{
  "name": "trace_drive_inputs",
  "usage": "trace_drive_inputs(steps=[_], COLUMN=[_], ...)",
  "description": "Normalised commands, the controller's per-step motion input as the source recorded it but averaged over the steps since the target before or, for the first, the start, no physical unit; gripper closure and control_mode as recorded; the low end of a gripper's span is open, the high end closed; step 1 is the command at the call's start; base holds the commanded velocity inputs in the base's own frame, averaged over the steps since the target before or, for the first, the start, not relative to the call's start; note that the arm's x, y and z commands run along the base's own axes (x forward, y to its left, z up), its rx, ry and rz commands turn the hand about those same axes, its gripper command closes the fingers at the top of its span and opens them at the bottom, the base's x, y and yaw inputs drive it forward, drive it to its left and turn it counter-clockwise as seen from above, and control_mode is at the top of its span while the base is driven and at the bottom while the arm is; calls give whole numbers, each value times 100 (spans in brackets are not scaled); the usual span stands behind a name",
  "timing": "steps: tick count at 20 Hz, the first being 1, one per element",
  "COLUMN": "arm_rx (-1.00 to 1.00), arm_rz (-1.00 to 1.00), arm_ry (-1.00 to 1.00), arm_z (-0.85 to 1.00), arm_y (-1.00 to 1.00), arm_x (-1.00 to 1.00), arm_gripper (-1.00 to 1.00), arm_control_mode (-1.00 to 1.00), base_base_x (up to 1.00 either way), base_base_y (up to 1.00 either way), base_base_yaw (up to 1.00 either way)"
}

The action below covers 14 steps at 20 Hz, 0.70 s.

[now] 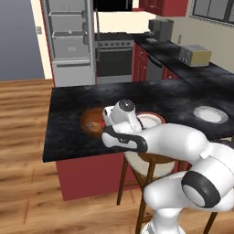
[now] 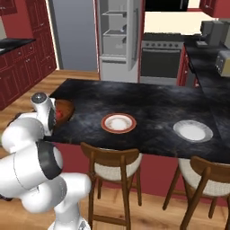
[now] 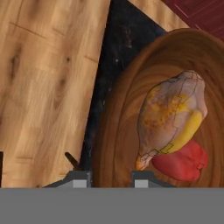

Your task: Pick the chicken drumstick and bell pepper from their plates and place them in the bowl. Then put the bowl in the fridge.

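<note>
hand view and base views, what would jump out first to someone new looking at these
The dark wooden bowl at the counter's edge, with the chicken drumstick lying in it on top of the red bell pepper; the open gripper seems to straddle the bowl's rim. Beyond that, two empty plates on the black counter, red-rimmed and plain white, and the fridge standing open behind.

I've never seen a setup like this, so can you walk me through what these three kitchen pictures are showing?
It is a rendered kitchen. A white robot arm with dark joints stands at a black counter. Two pictures come from cameras behind the arm, left and right; the third looks along its gripper. The gripper is open astride the rim of a deep reddish-brown wooden bowl, which holds a golden-brown chicken drumstick and a small red bell pepper. Beside it lie a white plate with an orange-red rim and a plain pale plate, both bare.
</note>
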Motion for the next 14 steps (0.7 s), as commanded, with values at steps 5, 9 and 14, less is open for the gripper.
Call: trace_drive_inputs(steps=[5, 9, 14], arm_rx=[0, 0, 0], arm_rz=[0, 0, 0], arm_ry=[0, 0, 0], arm_z=[0, 0, 0], arm_y=[0, 0, 0], arm_x=[0, 0, 0], arm_gripper=[100, 100, 100], arm_control_mode=[100, 100, 100], base_base_x=[-25, -1, 3], base_base_y=[75, 94, 94], base_base_yaw=[0, 0, 0])
